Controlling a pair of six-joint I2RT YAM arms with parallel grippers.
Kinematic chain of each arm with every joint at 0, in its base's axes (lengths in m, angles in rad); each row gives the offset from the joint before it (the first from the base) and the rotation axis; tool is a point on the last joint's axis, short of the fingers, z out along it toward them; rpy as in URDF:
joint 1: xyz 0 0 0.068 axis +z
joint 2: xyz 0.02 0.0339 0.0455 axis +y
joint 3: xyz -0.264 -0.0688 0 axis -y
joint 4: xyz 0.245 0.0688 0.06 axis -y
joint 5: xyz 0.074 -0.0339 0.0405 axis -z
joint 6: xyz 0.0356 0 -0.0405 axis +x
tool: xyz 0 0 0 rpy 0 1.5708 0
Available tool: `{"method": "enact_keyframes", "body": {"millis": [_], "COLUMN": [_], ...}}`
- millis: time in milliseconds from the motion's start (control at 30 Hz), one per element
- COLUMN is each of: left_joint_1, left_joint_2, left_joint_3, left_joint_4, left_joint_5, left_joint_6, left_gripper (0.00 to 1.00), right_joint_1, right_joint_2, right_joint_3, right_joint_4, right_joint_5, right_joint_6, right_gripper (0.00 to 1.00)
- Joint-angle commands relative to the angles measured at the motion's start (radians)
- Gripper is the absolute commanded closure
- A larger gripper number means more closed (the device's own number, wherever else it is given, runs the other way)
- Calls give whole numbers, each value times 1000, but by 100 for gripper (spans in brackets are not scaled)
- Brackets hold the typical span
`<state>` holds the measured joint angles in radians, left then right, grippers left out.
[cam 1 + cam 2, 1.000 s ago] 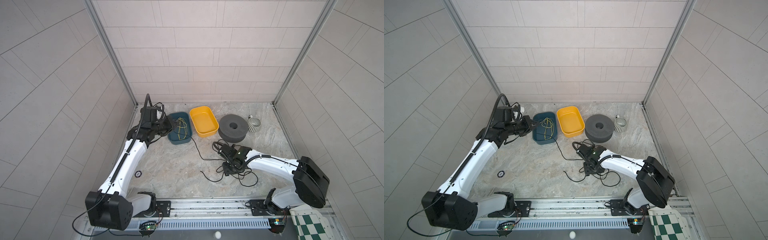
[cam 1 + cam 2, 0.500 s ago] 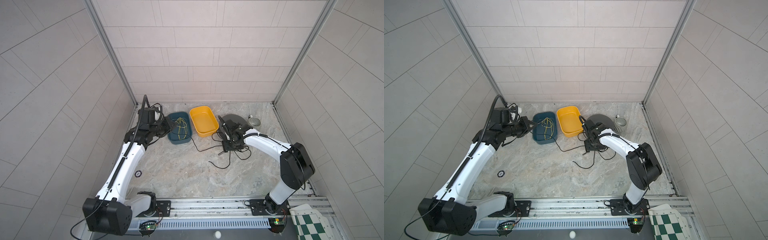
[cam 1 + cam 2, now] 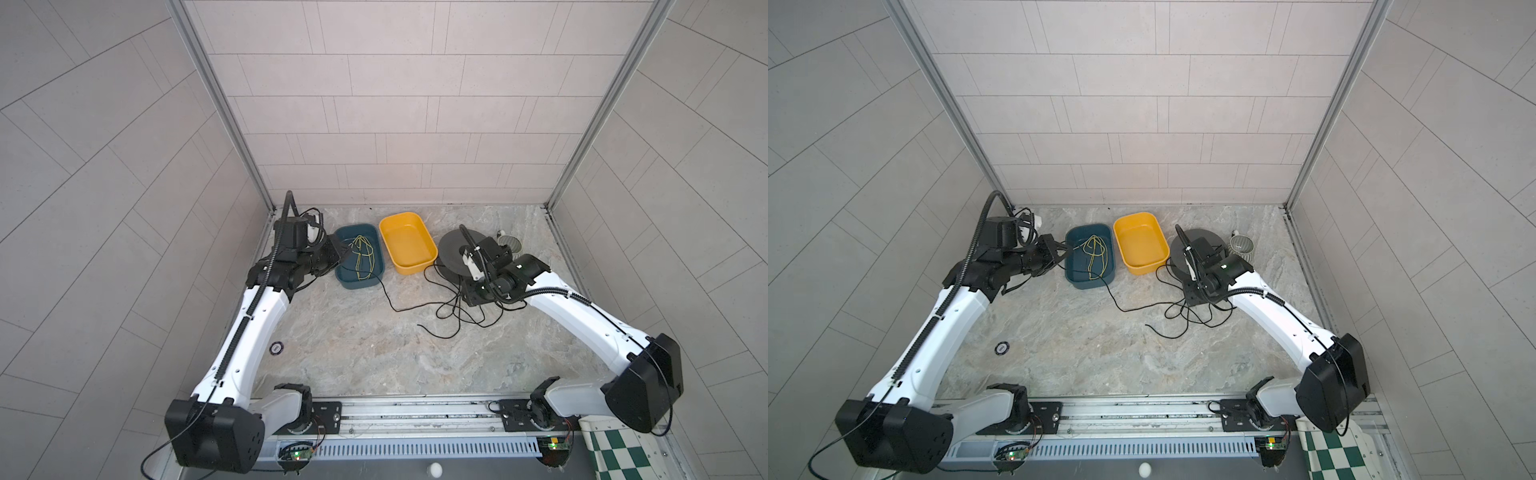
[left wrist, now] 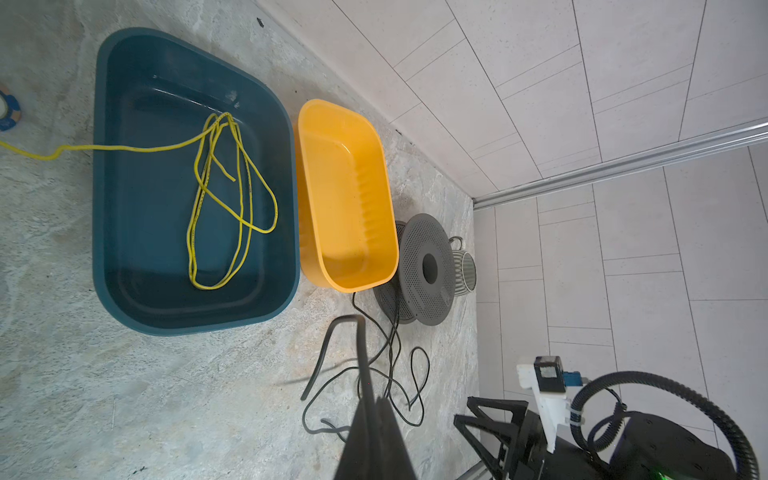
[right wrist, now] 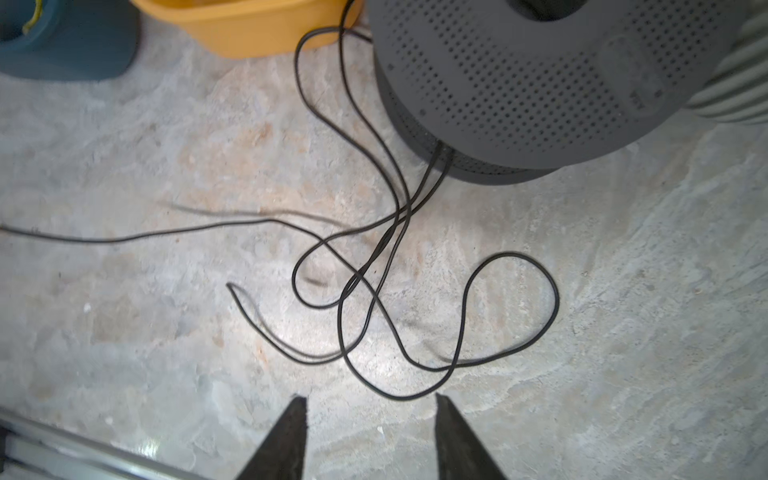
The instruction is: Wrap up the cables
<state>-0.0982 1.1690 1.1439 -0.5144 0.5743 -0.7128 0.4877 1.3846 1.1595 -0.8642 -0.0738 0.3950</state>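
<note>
Drawn back from beside the perforated grey plastic spool point(image 5: 519, 83), the right gripper point(image 5: 370, 399) hovers, jaws spread and empty. Just ahead lies the thin black cable point(image 5: 509, 253) in loose loops, strands running on into that spool. Farther off, the left gripper point(image 4: 372, 405) pinches another stretch.

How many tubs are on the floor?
2. The dark blue tub, holding a yellow cord, is at the back left. The yellow tub stands right beside it, between it and the grey spool. None seem hidden.
</note>
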Motion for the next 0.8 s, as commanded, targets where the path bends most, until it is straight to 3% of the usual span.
{"method": "enact_keyframes", "body": {"millis": [0, 200, 433, 767], "left_joint_1": [7, 8, 9, 9], "left_joint_2": [-10, -15, -25, -29], "left_joint_3": [-13, -17, -27, -40], "left_joint_4": [-1, -12, -21, -18], "left_joint_5": [-2, 0, 2, 2], "left_joint_6": [26, 36, 38, 36], "left_gripper": [100, 100, 100, 100], "right_joint_1": [-18, -27, -62, -79], "right_joint_2": [100, 270, 349, 407], "right_joint_3": [-4, 13, -13, -30], "right_joint_4": [96, 183, 315, 369], "right_joint_5": [41, 50, 66, 71], "right_joint_6": [-4, 1, 27, 39], "right_gripper": [63, 67, 72, 79]}}
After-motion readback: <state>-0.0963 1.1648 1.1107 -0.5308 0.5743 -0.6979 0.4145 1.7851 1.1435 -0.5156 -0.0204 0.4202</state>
